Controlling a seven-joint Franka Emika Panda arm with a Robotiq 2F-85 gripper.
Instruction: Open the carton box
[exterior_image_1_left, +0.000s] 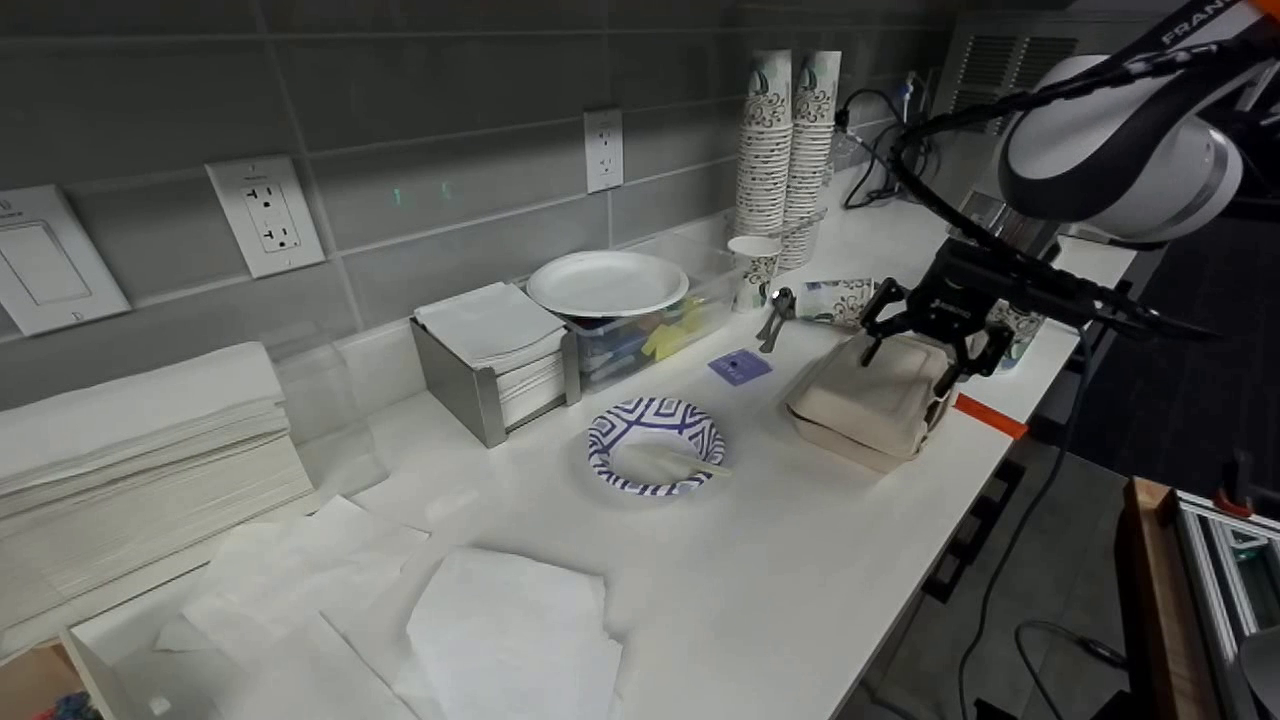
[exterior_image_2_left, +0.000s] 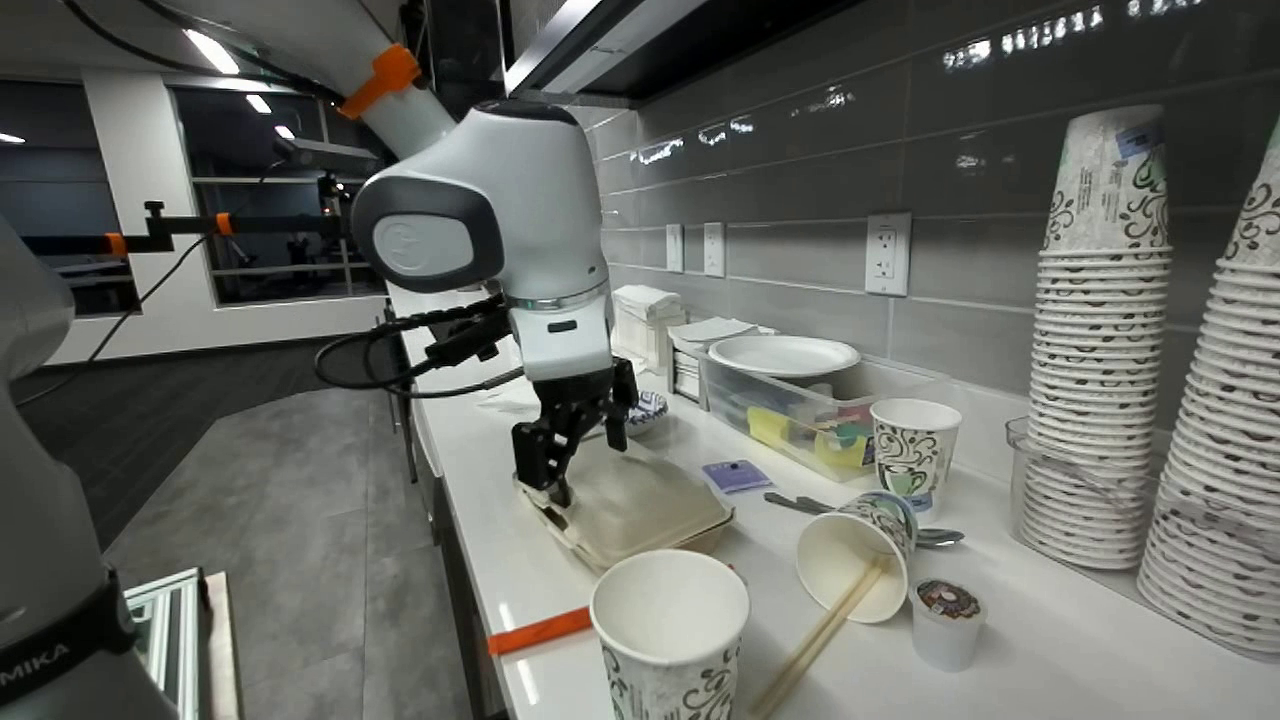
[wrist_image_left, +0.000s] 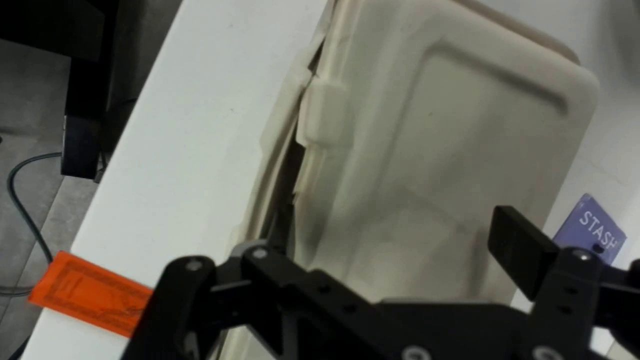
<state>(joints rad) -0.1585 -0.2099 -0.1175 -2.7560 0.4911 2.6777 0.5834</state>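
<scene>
The carton box (exterior_image_1_left: 850, 400) is a pale tan moulded box with a hinged lid, lying on the white counter near its front edge. It also shows in an exterior view (exterior_image_2_left: 650, 505) and in the wrist view (wrist_image_left: 465, 135). The lid lies over the base, with a dark narrow gap along the front-edge side. My gripper (exterior_image_1_left: 905, 369) is open over the box, also in an exterior view (exterior_image_2_left: 590, 466). In the wrist view the gripper (wrist_image_left: 400, 235) has its left finger in the gap between lid and base rim. Its right finger is above the lid's far side. The left fingertip is partly hidden.
An orange strip (exterior_image_2_left: 540, 632) lies beside the box at the counter edge. A standing paper cup (exterior_image_2_left: 670, 610), a tipped cup (exterior_image_2_left: 850, 560) with chopsticks, and a purple packet (exterior_image_1_left: 740, 367) are near. A blue-patterned bowl (exterior_image_1_left: 608, 425) and tall cup stacks (exterior_image_1_left: 765, 150) stand around.
</scene>
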